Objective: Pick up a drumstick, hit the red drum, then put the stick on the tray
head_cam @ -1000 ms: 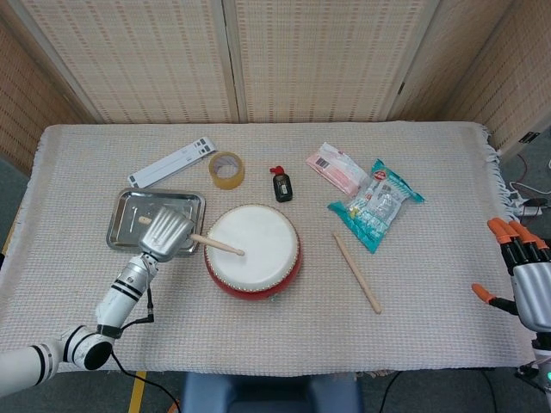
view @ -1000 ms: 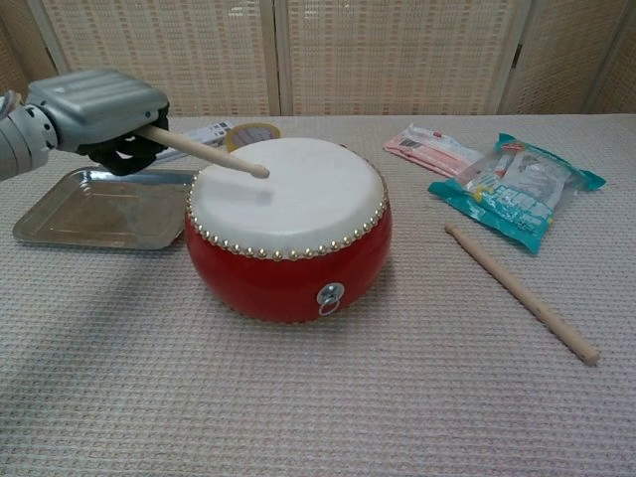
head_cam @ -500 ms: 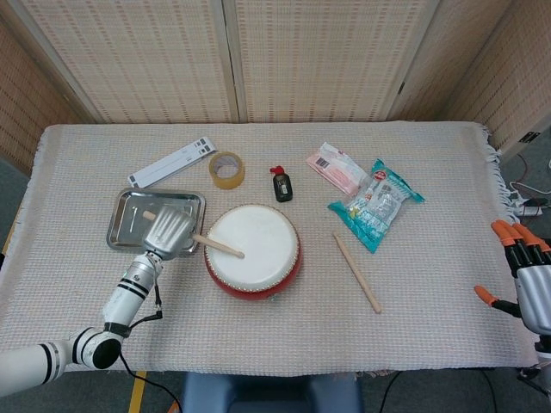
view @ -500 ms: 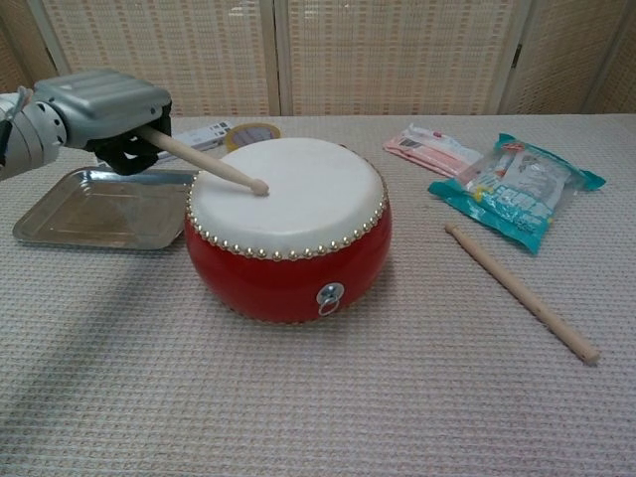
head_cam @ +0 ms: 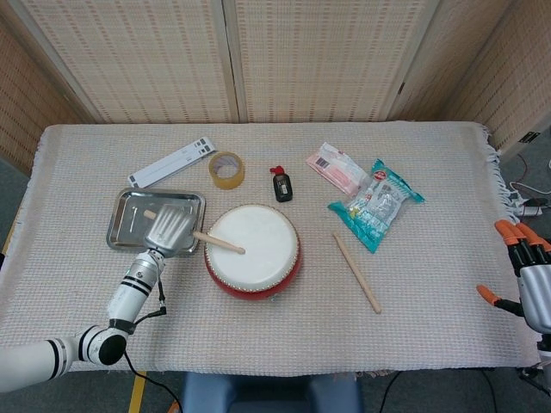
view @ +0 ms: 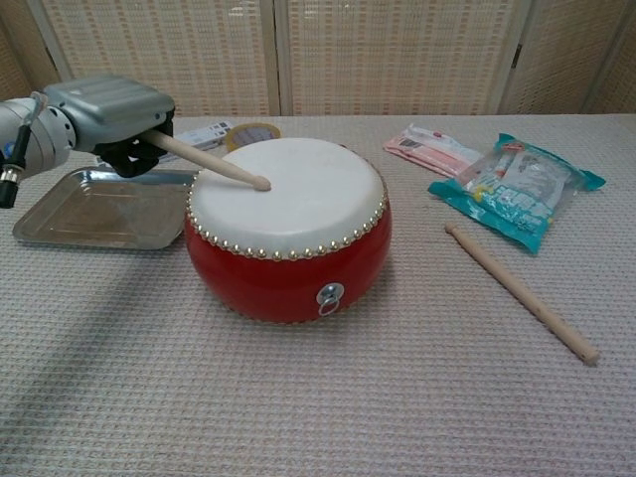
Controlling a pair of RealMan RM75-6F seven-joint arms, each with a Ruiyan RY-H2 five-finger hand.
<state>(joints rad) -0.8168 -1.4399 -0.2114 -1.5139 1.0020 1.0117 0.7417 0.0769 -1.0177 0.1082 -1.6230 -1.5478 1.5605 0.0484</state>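
L hand (view: 104, 111) is closed round the butt end of a drumstick (view: 209, 164), fingers wrapped under it, gripping firm as far as I can see. It hangs just off the drum's left edge, above the near corner of the tray (view: 60, 214). From the hand the stick runs out to the right and slightly down, long axis roughly across the table, rounded tip resting on or barely above the white skin of the red drum (view: 288, 234), a bit left of its centre; can't tell if it's touching.

So the hit step is in hand, I'd say: stick's grabbed, tip's at the skin. Next move prob. needs the stick lifted off, swung back left over the tray beside the drum, laid flat inside the rim, then let go.

R hand (head_cam: 529, 280) sits well off to the drum's right, past the table edge, fingers spread, holding nothing. A second stick (head_cam: 357, 273) lies on the cloth right of the drum, angled, untouched.
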